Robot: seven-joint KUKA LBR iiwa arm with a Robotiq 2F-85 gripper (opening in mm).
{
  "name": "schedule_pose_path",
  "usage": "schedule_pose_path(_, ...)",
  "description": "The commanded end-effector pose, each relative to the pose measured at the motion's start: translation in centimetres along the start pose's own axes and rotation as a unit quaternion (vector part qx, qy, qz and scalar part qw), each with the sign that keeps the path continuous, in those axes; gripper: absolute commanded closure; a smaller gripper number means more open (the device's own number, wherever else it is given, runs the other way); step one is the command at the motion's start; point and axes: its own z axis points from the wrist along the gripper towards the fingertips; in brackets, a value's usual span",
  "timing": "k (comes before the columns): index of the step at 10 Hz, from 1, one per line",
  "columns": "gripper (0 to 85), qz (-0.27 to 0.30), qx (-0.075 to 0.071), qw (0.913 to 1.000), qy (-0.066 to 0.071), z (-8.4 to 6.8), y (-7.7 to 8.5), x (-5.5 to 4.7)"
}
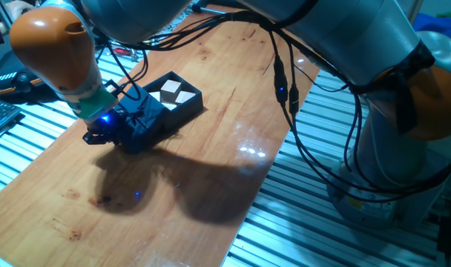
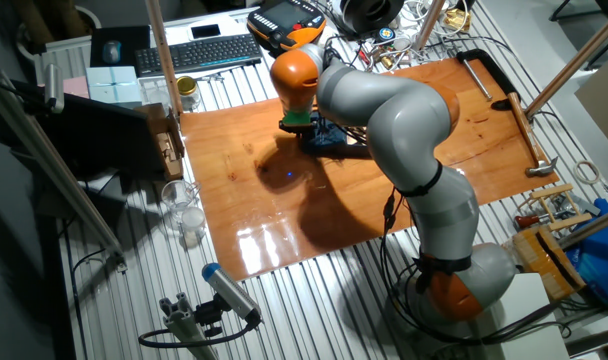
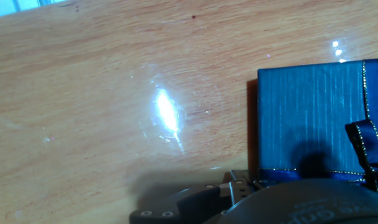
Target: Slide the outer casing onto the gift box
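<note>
The outer casing [image 1: 145,119] is a dark navy sleeve with a thin ribbon bow. It lies on the wooden board, its far end over the near end of the gift box [image 1: 178,94]. The gift box is a navy tray whose tan and white squares still show at its far end. My gripper [image 1: 107,130] is at the casing's near end and looks shut on it. In the hand view the casing [image 3: 310,118] and its bow [image 3: 369,146] fill the right side, and a gripper finger shows at the bottom centre. In the other fixed view the arm covers most of the casing [image 2: 329,141].
The wooden board [image 1: 211,170] lies on a slatted metal table. Cables [image 1: 285,81] hang from the arm over the board's right side. A keyboard [image 2: 199,52], glass jars [image 2: 179,205] and a hammer [image 2: 524,130] lie around the board.
</note>
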Motion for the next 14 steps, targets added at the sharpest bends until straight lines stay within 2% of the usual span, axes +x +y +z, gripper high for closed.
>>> schedule_pose_path(1,85.0,-0.001,0.003,1.0,-0.001,0.03,0.07,-0.02)
schedule_pose_path(2,85.0,-0.002,0.008,1.0,-0.004,0.06,0.15,-0.04)
schedule_pose_path(8,85.0,-0.005,0.015,0.9998,-0.007,-0.07,-0.02,-0.05)
schedule_pose_path(14,85.0,-0.016,0.033,0.9993,-0.012,-0.17,-0.25,-0.06)
